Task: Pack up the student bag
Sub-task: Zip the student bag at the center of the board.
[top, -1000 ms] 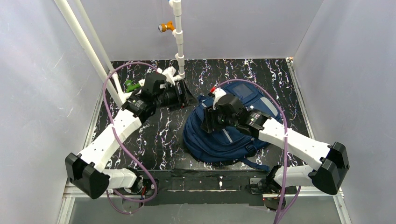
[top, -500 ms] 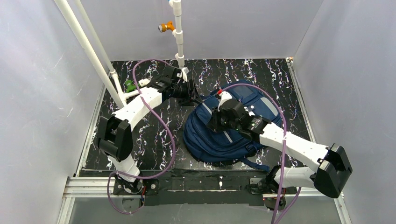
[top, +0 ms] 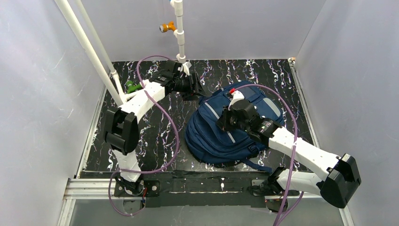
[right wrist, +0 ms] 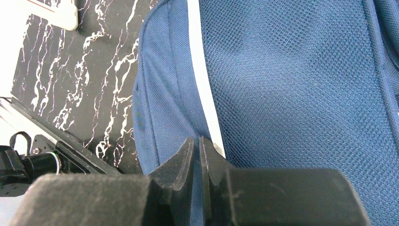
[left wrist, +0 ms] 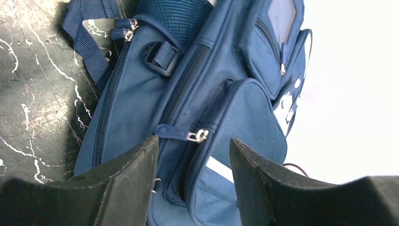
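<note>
We see a navy backpack (top: 207, 139) lying flat on a black marbled table (top: 244, 70), right of centre, with one strap trailing toward the near edge. The step in hand looks to us like opening a zip pocket so the bag can be packed. The right gripper (right wrist: 197, 141) is pressed onto the bag's front panel with its jaws nearly together. They seem to pinch a fold of fabric just beside the pale grey stripe (right wrist: 202, 84), which would anchor the bag. The left gripper (left wrist: 193, 141) hovers over the bag's far left corner with its jaws apart and nothing held. A metal zipper pull (left wrist: 200, 135) on a blue tab shows just beyond the fingertips, untouched. To do this well, we judge the left gripper should come down until the tab alone sits between its fingers. It should then close on the tab rather than the cloth and draw it along the line of the zip while the right side holds the fabric taut. The left arm stretches far forward from its base, elbow raised, wrist turned right toward the bag. The right arm slants in low from the near right, with its wrist tipped down onto the bag.
</note>
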### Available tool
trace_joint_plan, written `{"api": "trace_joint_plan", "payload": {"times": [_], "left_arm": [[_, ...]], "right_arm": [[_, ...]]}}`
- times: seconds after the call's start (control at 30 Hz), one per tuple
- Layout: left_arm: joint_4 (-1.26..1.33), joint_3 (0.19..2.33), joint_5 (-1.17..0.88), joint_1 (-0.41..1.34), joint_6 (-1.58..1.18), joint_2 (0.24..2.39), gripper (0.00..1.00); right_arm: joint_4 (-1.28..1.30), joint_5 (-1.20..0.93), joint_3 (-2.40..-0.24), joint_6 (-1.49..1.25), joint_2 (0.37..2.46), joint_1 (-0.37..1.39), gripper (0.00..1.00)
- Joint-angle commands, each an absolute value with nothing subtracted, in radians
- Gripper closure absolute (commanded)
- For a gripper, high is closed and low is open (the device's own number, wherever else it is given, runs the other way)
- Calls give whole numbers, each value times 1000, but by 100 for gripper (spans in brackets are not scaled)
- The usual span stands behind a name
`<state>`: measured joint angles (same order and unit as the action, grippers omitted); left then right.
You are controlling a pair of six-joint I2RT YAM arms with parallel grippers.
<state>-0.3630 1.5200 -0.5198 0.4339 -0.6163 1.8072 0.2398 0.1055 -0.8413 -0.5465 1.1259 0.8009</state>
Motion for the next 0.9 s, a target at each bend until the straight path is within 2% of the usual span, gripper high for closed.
{"api": "trace_joint_plan", "payload": {"times": [0.0, 0.27, 0.6, 0.67, 0.7, 0.8, 0.87], "left_arm": [[-353, 1565, -567, 426, -741, 1853, 43], [-368, 1602, -557, 468, -755, 1911, 42], [-428, 1619, -479, 524, -697, 1911, 66], [-428, 1613, -468, 531, -691, 1901, 67], [-429, 1610, -466, 534, -687, 1895, 71], [-433, 1585, -422, 535, -666, 1851, 97], [-452, 1578, -376, 534, -630, 1811, 100]], "right_arm": [[337, 213, -813, -504, 1121, 764, 83], [316, 190, -817, -509, 1129, 762, 83], [319, 181, -823, -500, 1124, 762, 83], [320, 182, -821, -499, 1122, 762, 83], [322, 183, -820, -499, 1120, 762, 83], [326, 196, -813, -500, 1111, 762, 83], [334, 210, -811, -500, 1108, 762, 83]]}}
